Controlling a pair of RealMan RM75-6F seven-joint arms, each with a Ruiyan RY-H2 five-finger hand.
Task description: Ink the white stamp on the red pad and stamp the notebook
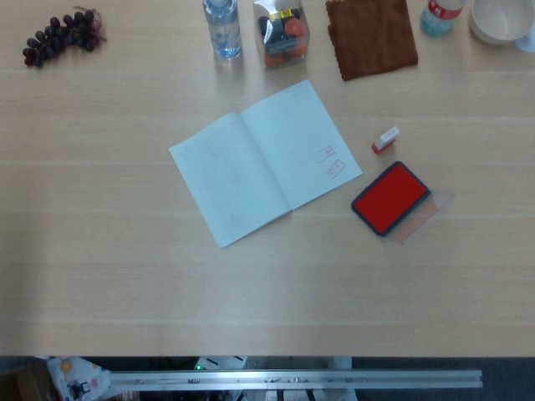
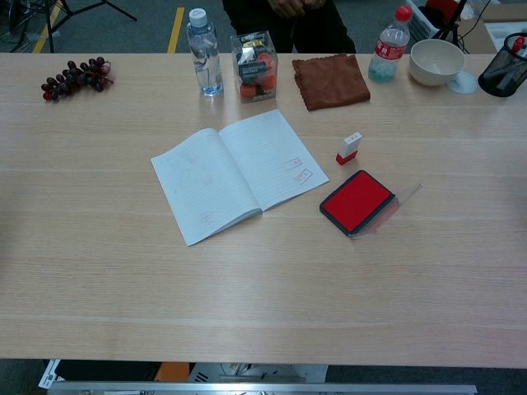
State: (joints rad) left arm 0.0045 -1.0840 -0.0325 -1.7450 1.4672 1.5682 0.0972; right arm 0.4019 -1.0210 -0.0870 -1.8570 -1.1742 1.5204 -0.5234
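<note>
Desk (image 1: 100, 276) stock: your stamping set, no hand in either view.

Your white stamp (image 1: 385, 139) stands free on the desk, just far of the red pad (image 1: 390, 197) and right of the open notebook (image 1: 266, 160), touching neither. The pad lies open on its clear lid (image 1: 428, 214). Two red stamp marks (image 2: 298, 169) show on the notebook's right page. Along the far edge: grapes (image 1: 60, 34), water bottle (image 1: 222, 27), clear snack box (image 1: 282, 30), brown cloth (image 1: 371, 37), second bottle (image 2: 388, 44), white bowl (image 2: 437, 60). With neither hand visible, you cannot tell how they are set.
</note>
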